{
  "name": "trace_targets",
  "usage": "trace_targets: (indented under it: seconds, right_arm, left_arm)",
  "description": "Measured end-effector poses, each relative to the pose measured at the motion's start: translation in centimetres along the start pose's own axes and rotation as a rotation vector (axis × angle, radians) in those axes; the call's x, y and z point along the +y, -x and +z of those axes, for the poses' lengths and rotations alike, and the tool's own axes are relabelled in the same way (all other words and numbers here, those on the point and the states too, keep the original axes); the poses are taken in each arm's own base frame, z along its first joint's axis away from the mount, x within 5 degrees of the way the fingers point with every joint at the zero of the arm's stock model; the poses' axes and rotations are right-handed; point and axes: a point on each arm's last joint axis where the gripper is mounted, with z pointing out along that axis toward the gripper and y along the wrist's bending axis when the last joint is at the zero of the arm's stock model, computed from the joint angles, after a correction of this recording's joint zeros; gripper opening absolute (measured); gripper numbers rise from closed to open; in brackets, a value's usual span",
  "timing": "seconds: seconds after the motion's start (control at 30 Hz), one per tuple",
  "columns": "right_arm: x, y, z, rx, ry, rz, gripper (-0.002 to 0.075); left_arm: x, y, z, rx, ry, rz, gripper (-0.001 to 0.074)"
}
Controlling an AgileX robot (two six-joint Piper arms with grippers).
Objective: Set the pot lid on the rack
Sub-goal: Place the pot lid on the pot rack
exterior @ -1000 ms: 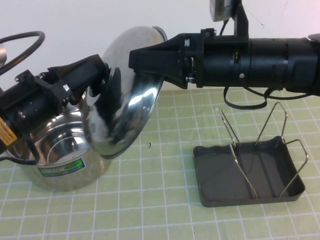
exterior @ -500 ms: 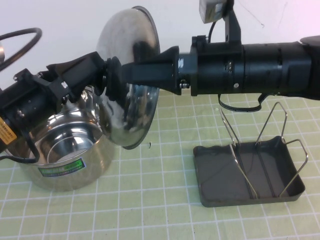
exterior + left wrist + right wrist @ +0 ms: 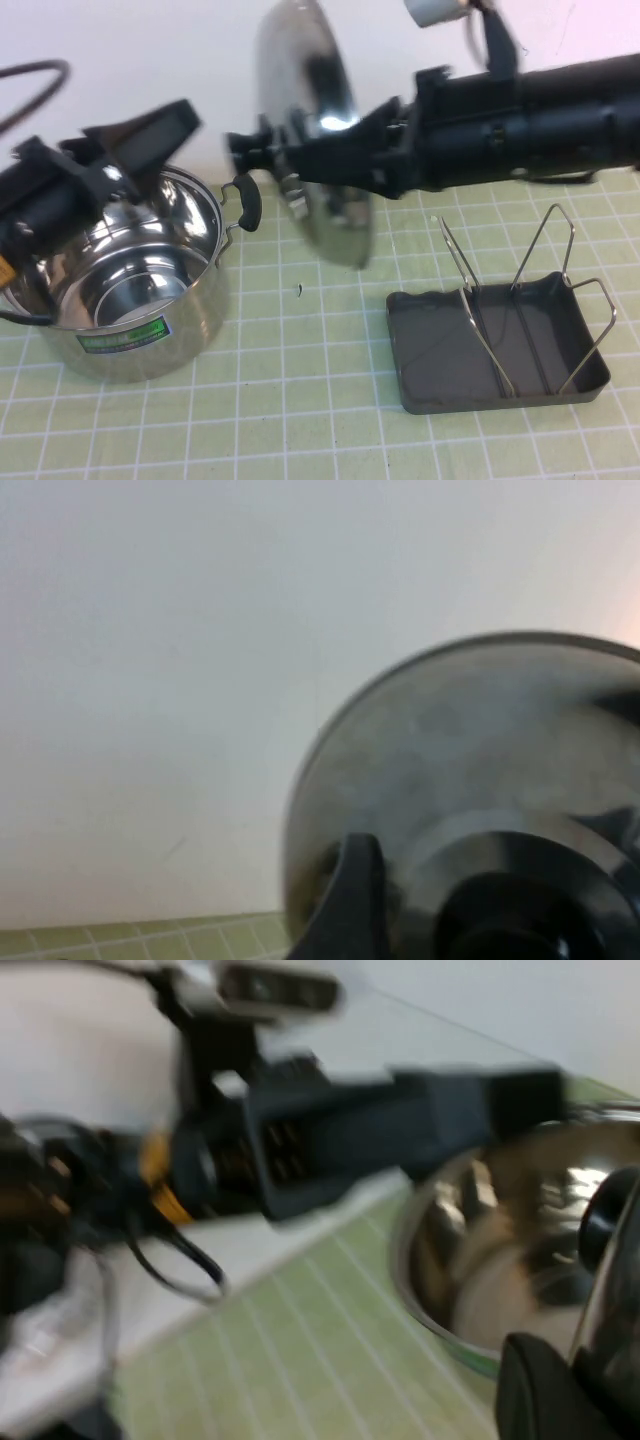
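Green-gridded bench under a plain white wall: the pot lid (image 3: pixel 312 120) now hangs edge-on in mid-air between the open steel pot (image 3: pixel 130 290) on the left and the rack (image 3: pixel 497 345) on the right, gripped by the right pincer (image 3: pixel 272 155), which is closed on the lid's rim, away from the knob. Half a second ago the left pincer (image 3: pixel 145 135) was at that knob — it has since let go and pulled back leftward over the pot, and its fingers are wide apart. The handover looks complete, and the lid has moved rightward, clear of the pot. The rack sits well to the right and lower, its three wire loops (image 3: pixel 545 290) upright and unoccupied — the lid must likely travel right and descend on edge between two loops.
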Motion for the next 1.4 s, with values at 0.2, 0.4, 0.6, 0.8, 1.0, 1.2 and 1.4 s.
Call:
trace_targets:
  seconds: [0.2,0.4,0.6,0.8,1.0,1.2,1.4]
  right_arm:
    - [2.6,0.5,-4.1,0.121,-0.176,-0.152,0.0045]
    - [5.0,-0.1,-8.5,0.2,-0.352,-0.176,0.0045]
    - [2.4,-5.2,-7.7,0.262,-0.452,-0.089,0.0045]
    - [0.4,-7.7,-6.9,0.236,-0.524,-0.053,0.0045]
    - [-0.3,-7.8,-6.4,0.208,-0.541,-0.042,0.0045]
    - [-0.8,-8.2,-5.8,0.228,-0.532,-0.014,0.0045]
    - [-1.1,-8.7,-5.5,0.266,-0.518,0.002,0.0055]
  left_arm:
    - [2.1,2.4,-3.1,-0.056,0.124,-0.025,0.044]
    - [3.4,3.2,-5.5,-0.03,0.216,0.011,0.006]
    - [3.1,2.7,-5.2,0.016,0.199,0.03,0.0013]
    - [2.7,1.7,-4.6,0.105,0.167,0.104,0.0004]
    - [2.5,1.2,-4.3,0.152,0.146,0.129,0.0002]
    - [2.5,0.9,-4.4,0.185,0.143,0.141,0.0002]
    - [2.5,0.6,-4.4,0.219,0.141,0.155,0.0001]
